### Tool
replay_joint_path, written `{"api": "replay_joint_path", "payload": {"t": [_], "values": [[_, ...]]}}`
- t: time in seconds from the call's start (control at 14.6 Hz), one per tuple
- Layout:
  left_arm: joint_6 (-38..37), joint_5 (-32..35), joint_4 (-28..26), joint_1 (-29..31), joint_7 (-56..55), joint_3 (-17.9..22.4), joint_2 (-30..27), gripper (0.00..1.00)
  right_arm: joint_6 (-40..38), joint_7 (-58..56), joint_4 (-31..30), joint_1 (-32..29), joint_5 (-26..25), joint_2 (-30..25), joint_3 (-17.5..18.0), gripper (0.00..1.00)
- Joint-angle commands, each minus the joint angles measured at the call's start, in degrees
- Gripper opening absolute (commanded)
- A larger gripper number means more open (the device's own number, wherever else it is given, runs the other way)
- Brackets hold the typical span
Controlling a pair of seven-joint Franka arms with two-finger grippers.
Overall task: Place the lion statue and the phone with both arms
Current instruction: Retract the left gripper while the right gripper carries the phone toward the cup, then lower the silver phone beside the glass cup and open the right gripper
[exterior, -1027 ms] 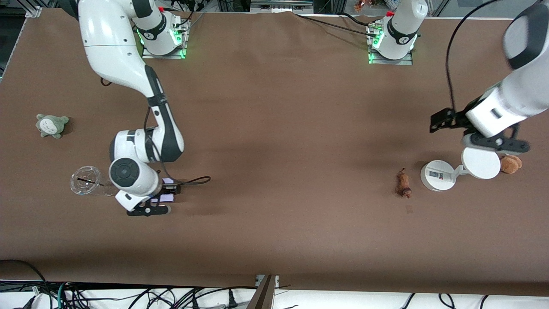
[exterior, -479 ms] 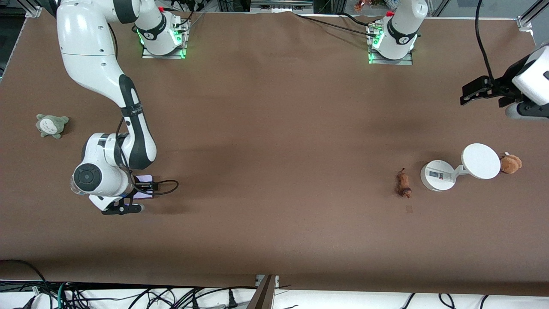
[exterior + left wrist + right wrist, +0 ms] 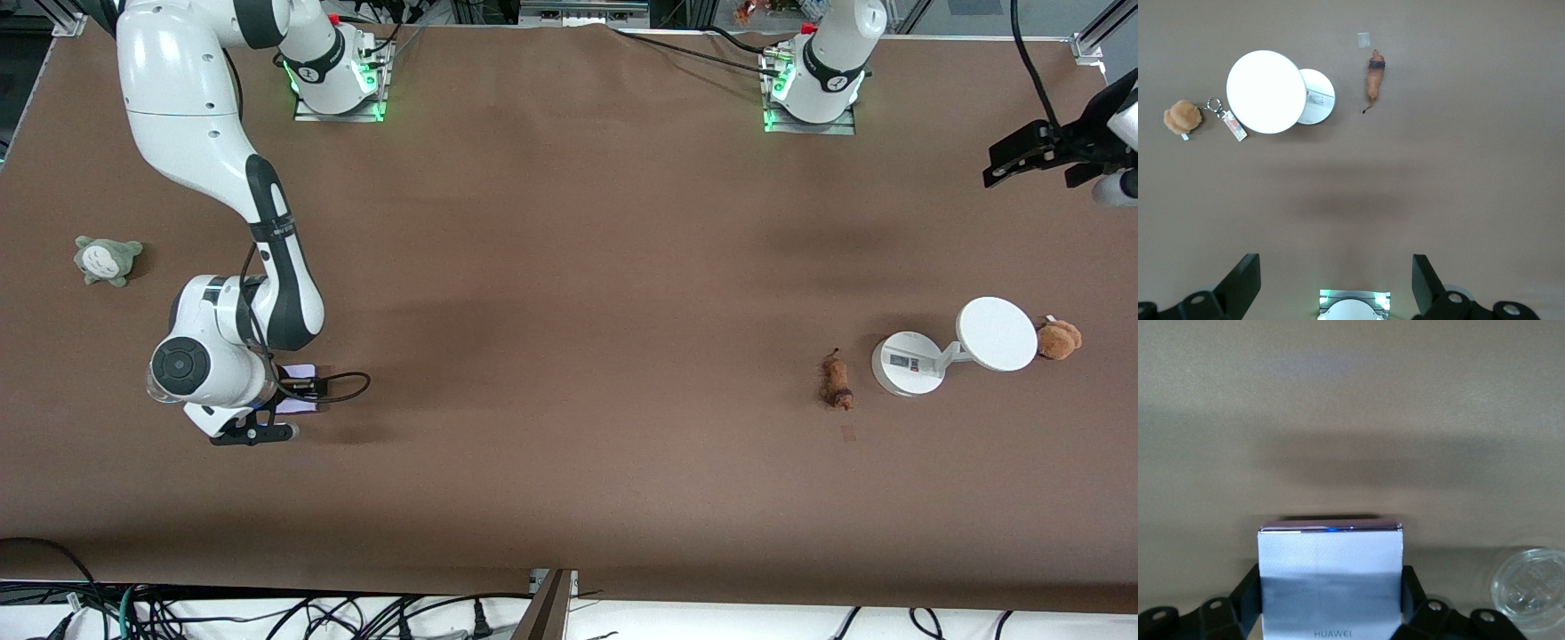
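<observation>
The phone [image 3: 1330, 583] stays clamped in the right pincer [image 3: 1331, 613] low over the surface [image 3: 569, 356], while the left pincer [image 3: 1331, 283], open, has pulled away from the lion statue [image 3: 836, 380], suggesting the statue is placed.

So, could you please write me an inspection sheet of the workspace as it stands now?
Surface: brown cloth over the table.
Job's things: lion lies beside the stand; phone sits between the right pincer's fingers.
Clutter: white stand with disc, brown plush, grey-green plush, clear lid.
Grippers: right pincer shut on the phone, low at the right arm's end; left pincer open, high over the left arm's end.
Cables: black lead looped by the right wrist.
Surroundings: wires along the table edge nearest the camera.
</observation>
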Motion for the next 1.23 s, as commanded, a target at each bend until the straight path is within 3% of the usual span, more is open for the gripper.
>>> {"api": "replay_joint_path", "payload": {"t": [0.0, 0.34, 0.41, 0.48, 0.55, 0.62, 0.89, 1.16], "values": [[1.6, 1.1, -3.4, 1.7, -0.4, -0.7, -3.0, 1.0, 1.1, -2.9, -1.7, -1.1, 1.4, -1.1, 0.4, 0.09], [4.0, 1.1, -5.3, 1.8, -2.3, -0.7, -2.6, 1.0, 1.3, -3.5, -1.7, -1.9, 1.4, -1.1, 0.4, 0.09], [4.2, 1.2, -4.9, 1.7, -2.3, -0.7, -2.3, 1.0, 1.4, -3.5, -1.7, -1.9, 1.4, -1.0, 0.4, 0.18], [4.9, 0.4, -4.5, 1.8, -2.3, -0.5, -1.7, 1.0, 1.4, -3.5, -1.6, -1.9, 1.4, -0.9, 0.4, 0.47], [5.5, 0.2, -3.5, 1.9, -2.0, -0.3, -1.4, 1.0, 1.7, -3.5, -1.6, -1.9, 1.4, -0.9, 0.4, 0.9], [5.7, 0.1, -2.1, 1.8, -2.3, -0.3, -0.1, 1.0, 1.6, -3.5, -1.1, -1.9, 1.4, -0.9, 0.4, 0.99], [6.7, -1.3, -0.4, 1.2, -1.6, -0.7, 3.7, 1.0, -0.4, -3.7, 2.3, -1.8, 1.4, -2.4, 0.1, 1.0], [7.8, -1.4, -0.4, 0.9, -1.6, -1.4, 4.0, 1.0, -10.9, -3.5, 5.8, -1.8, 0.7, -7.2, -0.6, 1.0]]}}
